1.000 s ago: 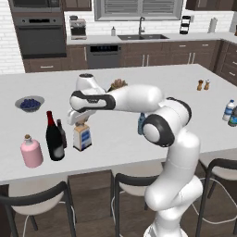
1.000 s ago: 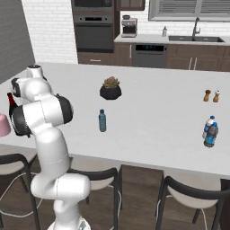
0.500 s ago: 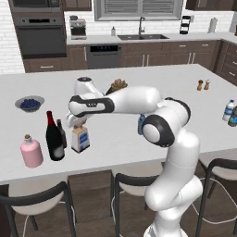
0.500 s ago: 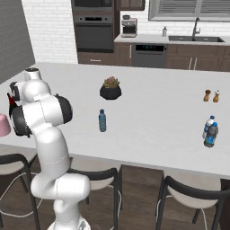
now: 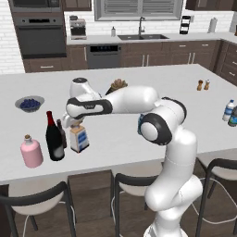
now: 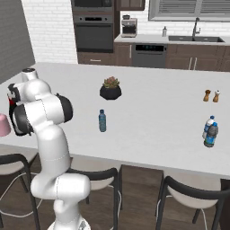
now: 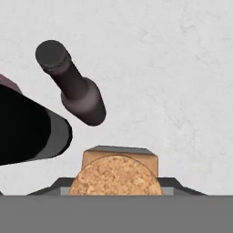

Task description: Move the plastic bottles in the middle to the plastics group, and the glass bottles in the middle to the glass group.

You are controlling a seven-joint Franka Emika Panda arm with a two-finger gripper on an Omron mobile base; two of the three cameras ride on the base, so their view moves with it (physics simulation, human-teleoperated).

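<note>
Gripper over the square bottle at the bench's left end.
Left to right: pink flask point(image 5: 31, 152), wine bottle point(image 5: 54, 138), beer bottle point(image 5: 61, 133), then square bottle point(image 5: 79, 137) directly beneath the gripper point(image 5: 74, 123); whether its jaws are spread or pinching cannot be told.

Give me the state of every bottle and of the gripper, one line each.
Gripper: over the square bottle's stopper, open or shut unclear.
Square clear bottle: upright, stoppered.
Wine bottle: upright.
Beer bottle: upright.
Pink flask: upright, corked.
Teal bottle: upright, alone mid-counter.
Water bottle: upright, capped.
</note>
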